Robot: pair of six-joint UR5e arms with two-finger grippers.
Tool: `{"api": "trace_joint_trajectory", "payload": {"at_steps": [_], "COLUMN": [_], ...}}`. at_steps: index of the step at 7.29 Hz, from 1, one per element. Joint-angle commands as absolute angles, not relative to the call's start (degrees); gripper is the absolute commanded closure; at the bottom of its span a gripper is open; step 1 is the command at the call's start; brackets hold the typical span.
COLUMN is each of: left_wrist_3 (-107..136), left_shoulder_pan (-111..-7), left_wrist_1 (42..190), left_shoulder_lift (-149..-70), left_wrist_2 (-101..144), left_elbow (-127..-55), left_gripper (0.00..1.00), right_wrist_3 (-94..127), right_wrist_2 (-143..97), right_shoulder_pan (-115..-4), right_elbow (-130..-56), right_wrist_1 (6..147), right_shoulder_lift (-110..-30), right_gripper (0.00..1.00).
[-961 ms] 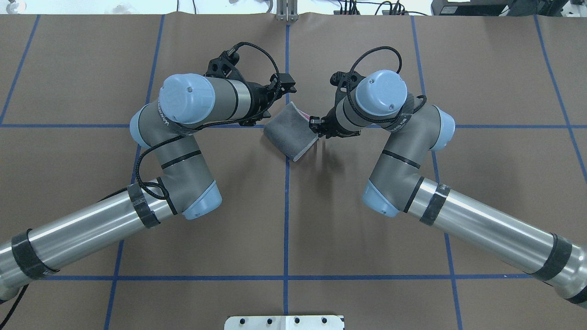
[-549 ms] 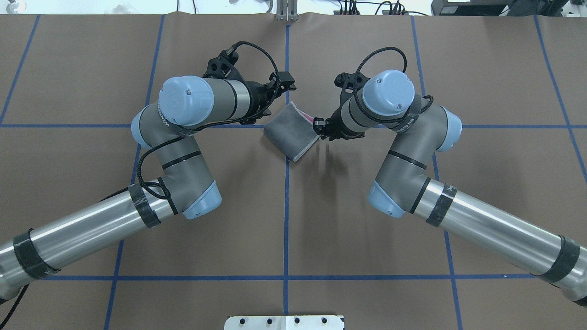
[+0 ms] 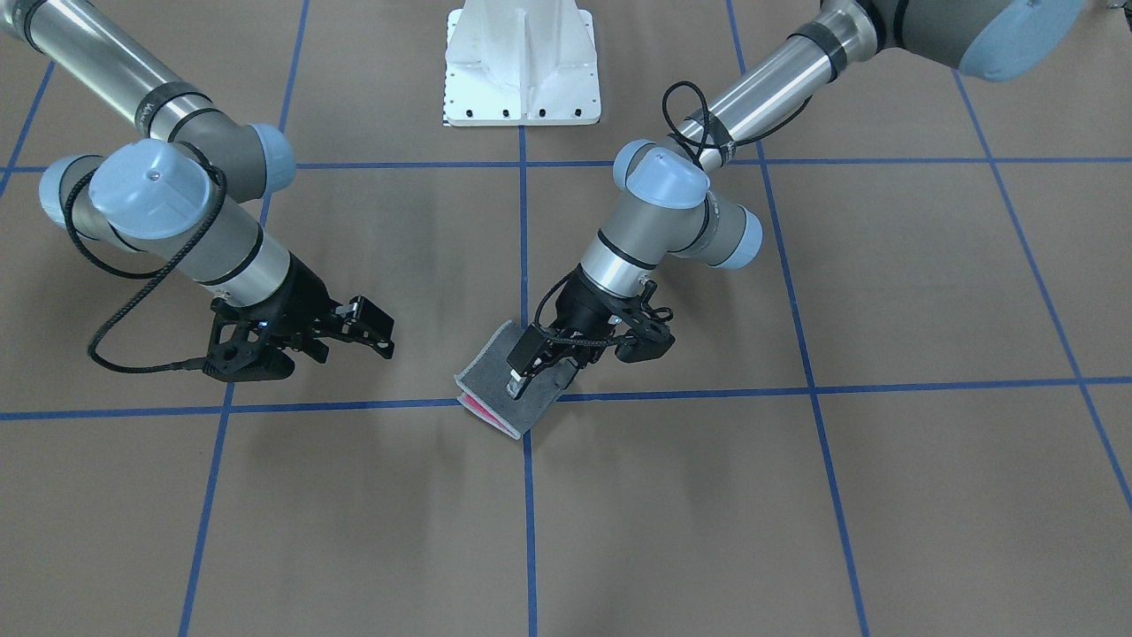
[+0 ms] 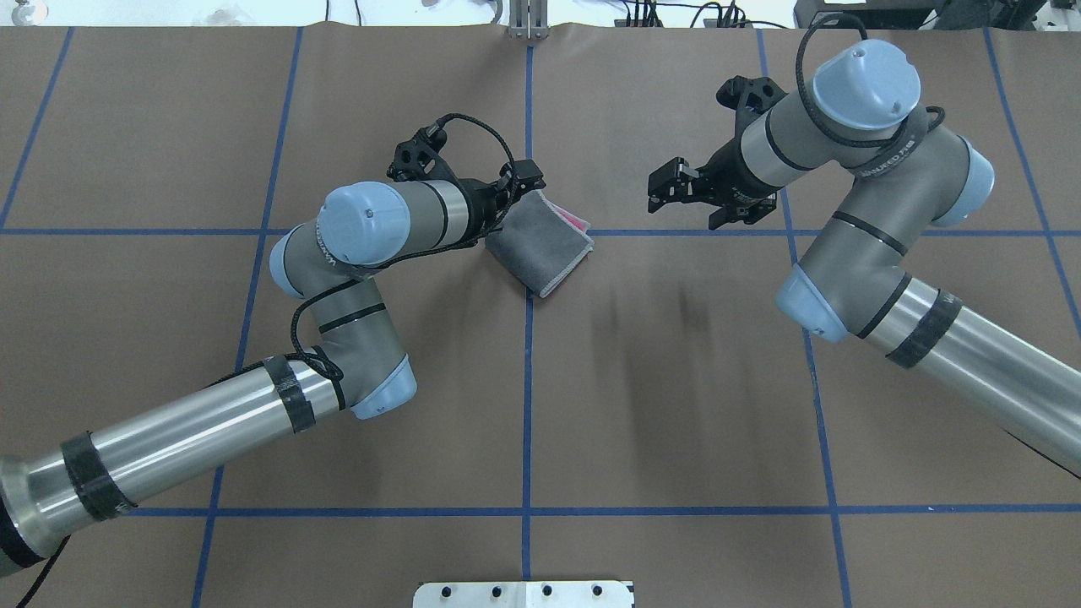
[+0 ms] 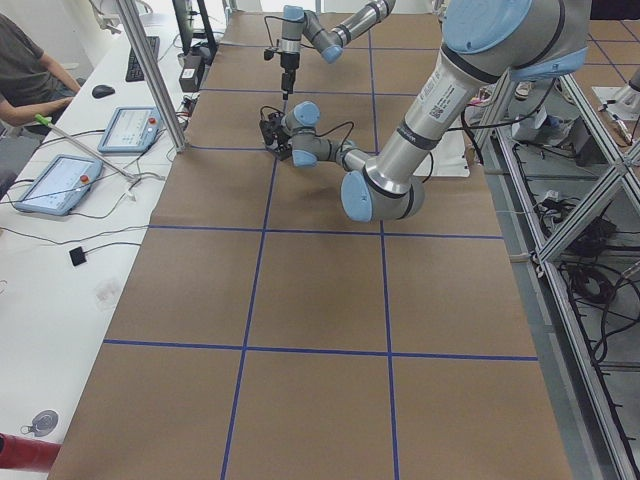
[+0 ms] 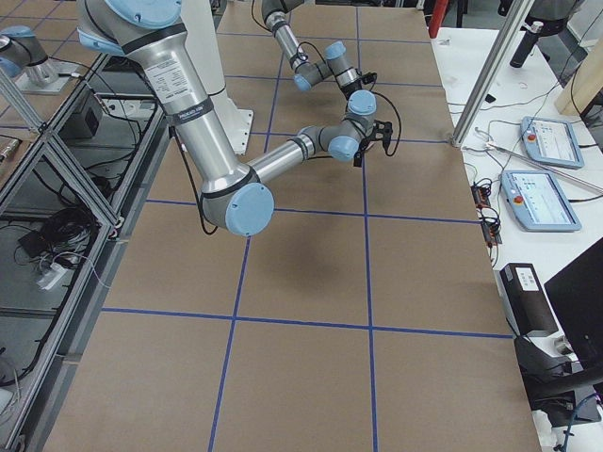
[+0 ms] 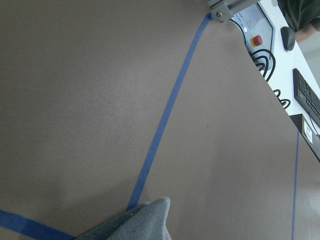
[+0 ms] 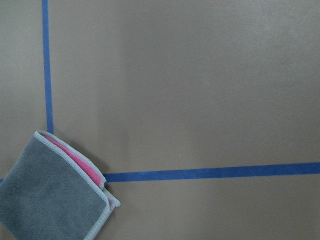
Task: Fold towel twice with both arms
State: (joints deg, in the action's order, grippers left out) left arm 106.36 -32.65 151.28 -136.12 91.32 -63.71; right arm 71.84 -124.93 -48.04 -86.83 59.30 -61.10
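One towel: a folded packet (image 4: 534, 247) lies flat on the table (image 4: 540, 422), on the crossing of the blue tape lines (image 4: 528, 380). Its dark grey face is up and pink (image 8: 82, 162) peeks out along one open edge.
Feel: judged light, soft and limp. The terry should give the pads good bite and is unlikely to slip. It will sag and fall open if lifted by a single layer.
Where to hold: at the corners of the open side, by the pale stitched hem (image 4: 564, 274), pinching all layers together. A jaw would have to slide under the edge, since the packet lies tight to the table.
Left gripper: it (image 3: 522, 367) is low over the towel's corner on that arm's side, with one finger tip down on or just above the cloth. I cannot tell whether the jaws are closed on fabric, because the wrist covers them from overhead.
Right gripper: it (image 4: 667, 187) hangs well apart from the towel, jaws spread, holding nothing.
Hidden: the towel corner beneath the left gripper. The left wrist view catches only a sliver of grey cloth at its bottom edge and shows no fingers.
Hard to make out: how many layers the packet has. In both side views the towel and grippers are too small to judge.
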Motion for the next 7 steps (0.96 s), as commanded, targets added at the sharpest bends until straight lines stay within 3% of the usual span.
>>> {"api": "trace_joint_trajectory", "payload": {"at_steps": [1,7], "left_wrist_3": [106.44,106.44], "left_shoulder_pan": [-31.73,-31.99], "left_wrist_1": [151.35,151.17], "left_shoulder_lift": [-136.06,-136.05], "left_wrist_2": [91.23,91.23], "left_elbow": [-63.11,-62.40], "left_gripper": [0.00,0.00], "right_wrist_3": [71.63,71.63], "right_wrist_2": [-126.99,-128.41], "right_shoulder_pan": [-50.35,-51.50], "right_elbow": [-87.89,-87.98], "right_wrist_1": [59.59,59.50], "right_shoulder_lift": [-61.87,-62.58], "right_gripper": [0.00,0.00]}}
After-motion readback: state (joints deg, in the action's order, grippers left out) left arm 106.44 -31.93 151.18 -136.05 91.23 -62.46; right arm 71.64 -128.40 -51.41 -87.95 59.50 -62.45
